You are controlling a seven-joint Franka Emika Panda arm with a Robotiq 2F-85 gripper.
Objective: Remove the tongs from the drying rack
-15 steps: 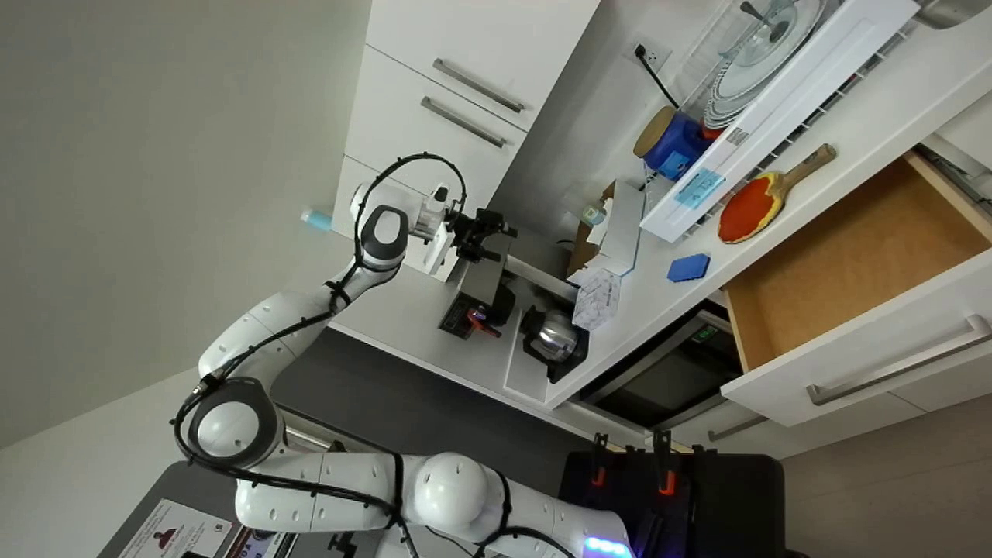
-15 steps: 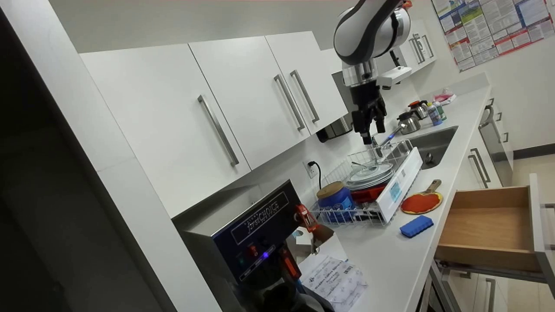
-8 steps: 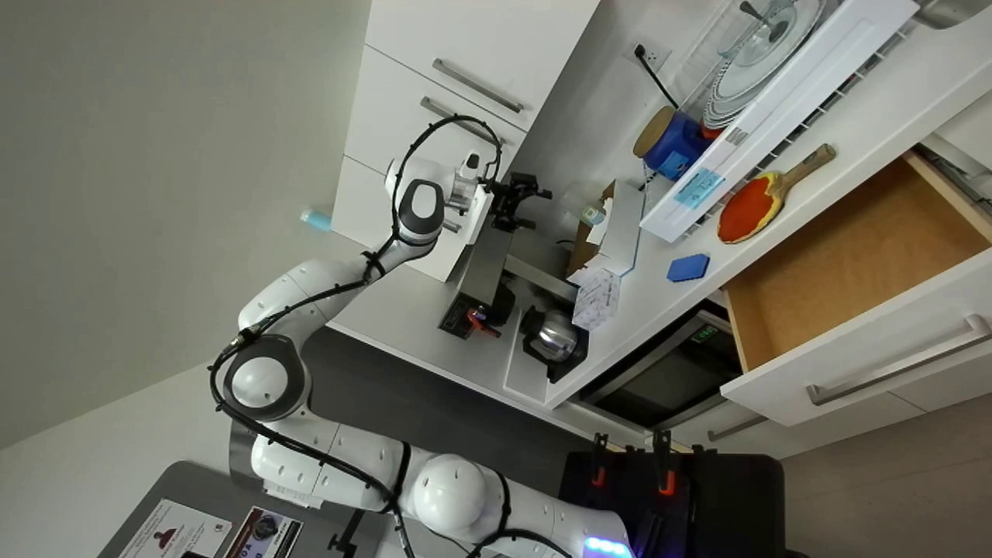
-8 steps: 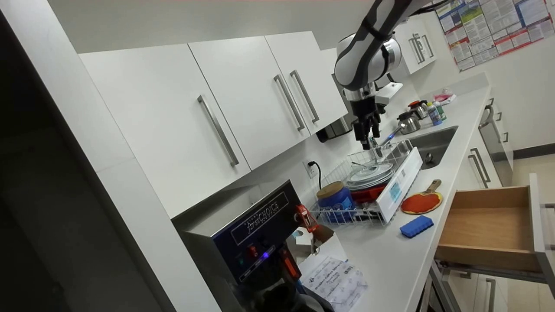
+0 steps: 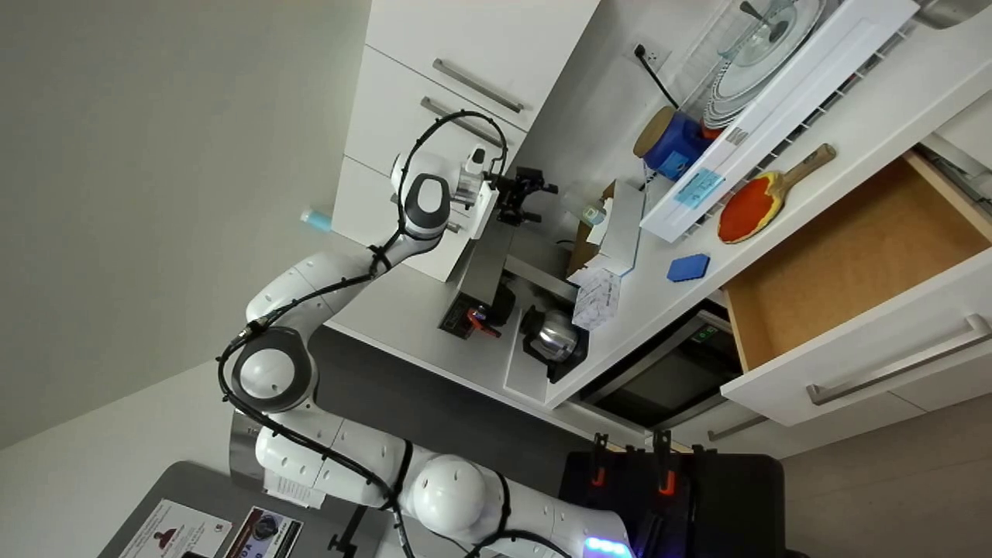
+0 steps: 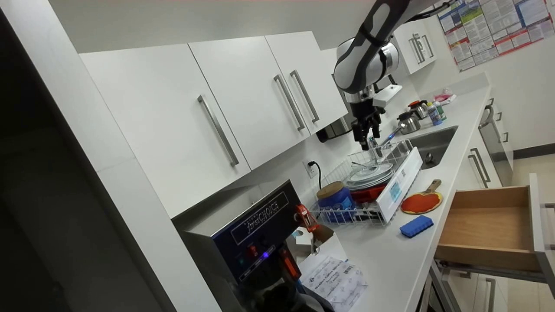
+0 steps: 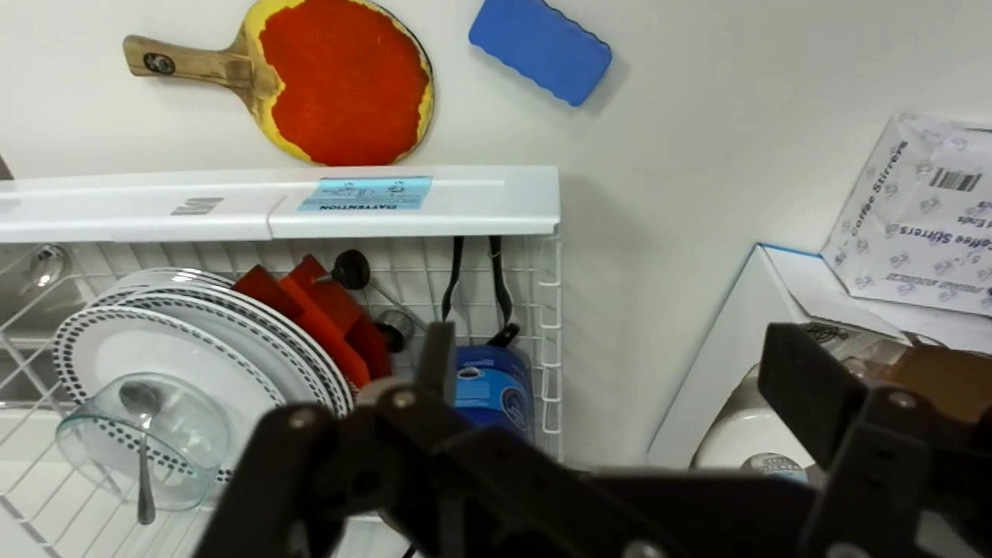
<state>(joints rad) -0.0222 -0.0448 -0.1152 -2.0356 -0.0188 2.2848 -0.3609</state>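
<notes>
The drying rack stands on the counter, with a white front panel and white wire base; it also shows in both exterior views. What look like black tongs lie in its end near the panel, in the wrist view. Their far part runs behind the blue jar and a finger. I cannot make them out in the exterior views. My gripper is open and empty, above and apart from the rack, with the tongs nearer its left finger. It also shows in both exterior views.
The rack also holds plates, a glass and red items. A paddle and blue block lie before it. A white box stands beside it. A drawer is open below; cupboards hang above.
My arm has swung over, carrying the gripper right and up in an exterior view, slowing in the last half second. The gripper stays open. The rack and its contents have not moved.
</notes>
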